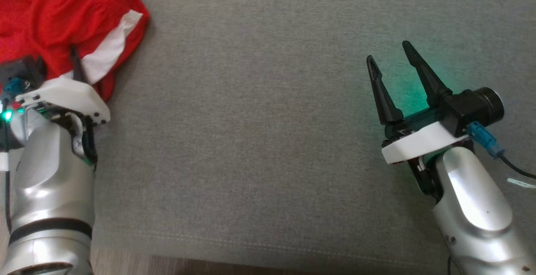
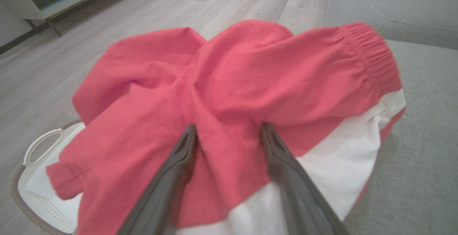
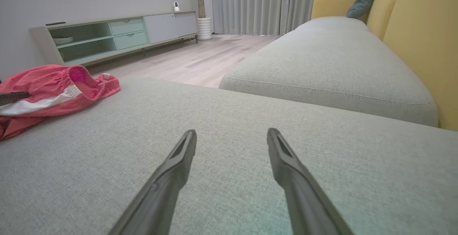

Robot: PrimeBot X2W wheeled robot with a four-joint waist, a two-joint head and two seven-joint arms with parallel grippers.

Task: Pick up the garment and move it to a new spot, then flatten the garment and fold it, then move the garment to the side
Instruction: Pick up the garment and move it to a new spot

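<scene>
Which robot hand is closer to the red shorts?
Left. The left gripper is open and pressing into the red shorts; the right gripper is open over the grey cushion, well away from them.

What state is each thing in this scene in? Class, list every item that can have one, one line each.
red shorts: crumpled, unfolded, at the edge of the sofa cushion.
left pincer: open, fingers astride a ridge of the shorts.
right pincer: open, empty, above bare cushion.
laundry basket: upright, partly hidden behind the shorts.
cabinet drawers: shut.
</scene>
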